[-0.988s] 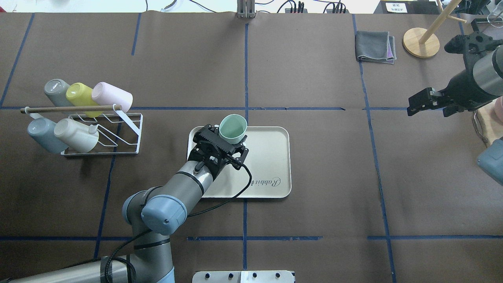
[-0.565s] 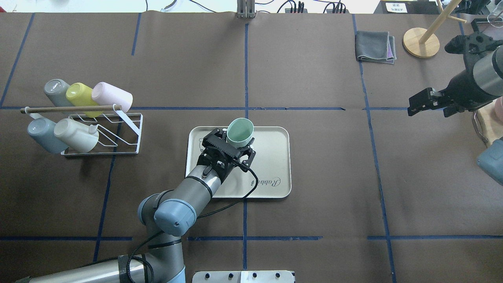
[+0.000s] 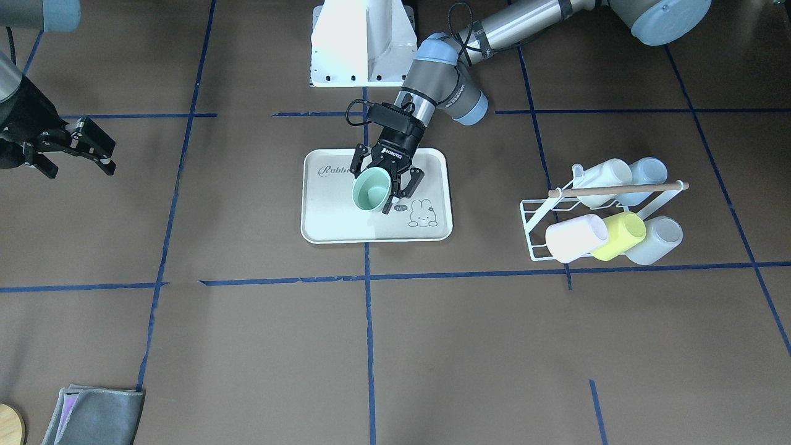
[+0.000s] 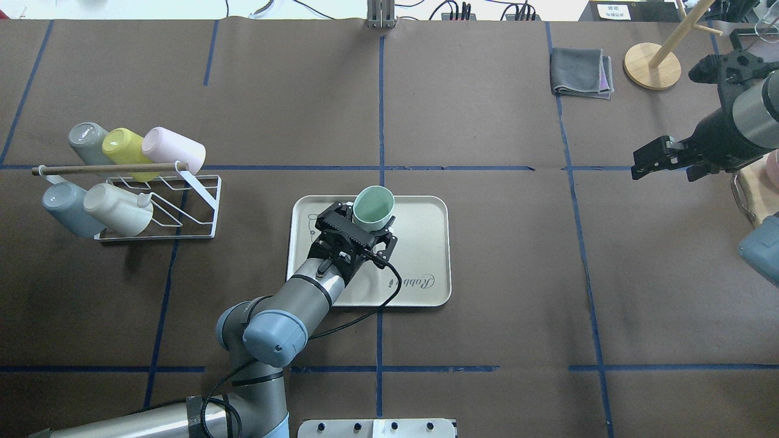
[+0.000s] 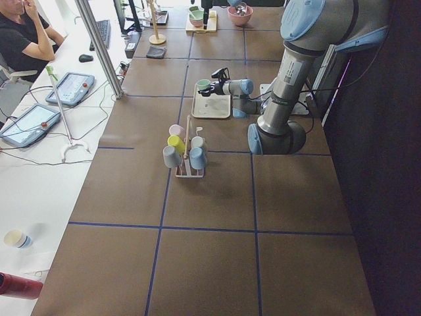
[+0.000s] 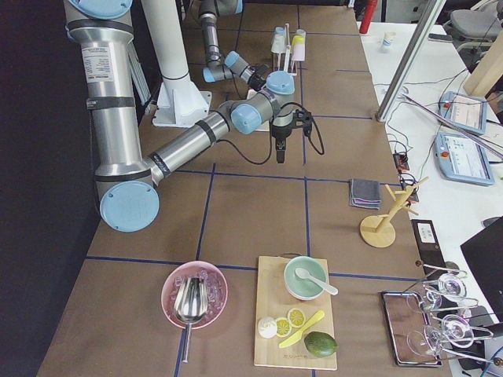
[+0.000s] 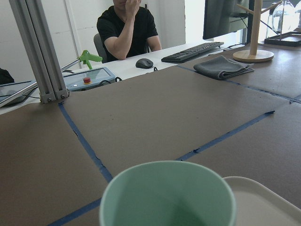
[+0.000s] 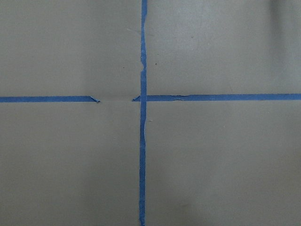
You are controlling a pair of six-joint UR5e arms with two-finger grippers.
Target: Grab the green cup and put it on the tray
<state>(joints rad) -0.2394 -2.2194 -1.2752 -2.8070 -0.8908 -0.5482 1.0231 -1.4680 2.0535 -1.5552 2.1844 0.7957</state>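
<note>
Left end effector (image 4: 369,220): you've got it clamped on the green cup (image 4: 373,204), one finger on each side of the wall, gripping low on the body.
Green cup: tilted, mouth angled up. It sits over the tray (image 4: 420,243), toward the far side from the robot base, between the "Rabbit" script and the bunny drawing. From these angles you can't really tell if the bottom is touching the tray or just above it.
Left arm: comes in low from the robot side and reaches across the tray's near-left corner.
Right end effector (image 4: 644,163): fingers apart, nothing in them, well off to the robot's right, above bare bench (image 4: 487,334).
Tray: flat on the bench, on the middle tape line, between two tape crosses.
Cup rack (image 4: 198,187): on the robot's left, well apart from the tray, loaded with five cups lying on their sides.
Far right corner: folded grey cloth (image 4: 578,72) with a round wooden stand base (image 4: 651,66) just beside it.
</note>
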